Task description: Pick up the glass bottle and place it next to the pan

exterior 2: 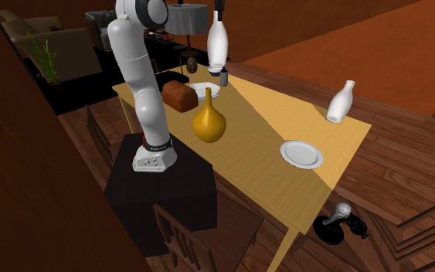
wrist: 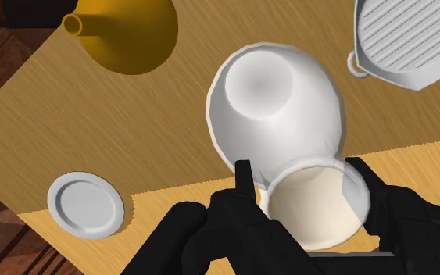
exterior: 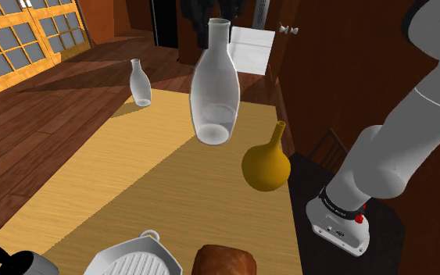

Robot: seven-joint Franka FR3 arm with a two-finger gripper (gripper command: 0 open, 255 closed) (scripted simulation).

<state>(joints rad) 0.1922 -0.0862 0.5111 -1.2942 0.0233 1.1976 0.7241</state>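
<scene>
No words or numbers can be read; the black band (exterior: 338,208) low on the white robot arm (exterior: 398,148) bears marks too small.

From the shoulder camera I saw the translucent bottle (exterior: 213,86) hanging above the wooden table (exterior: 93,180), neck up, its base tipped toward me, with the black gripper (exterior: 219,23) at its mouth. A smaller white bottle (exterior: 139,83) stood at the far end. An ochre gourd vase (exterior: 266,160) sat by the right edge, and the white ribbed pan (exterior: 136,258) lay beside a brown loaf (exterior: 224,260) at the picture's bottom edge
</scene>
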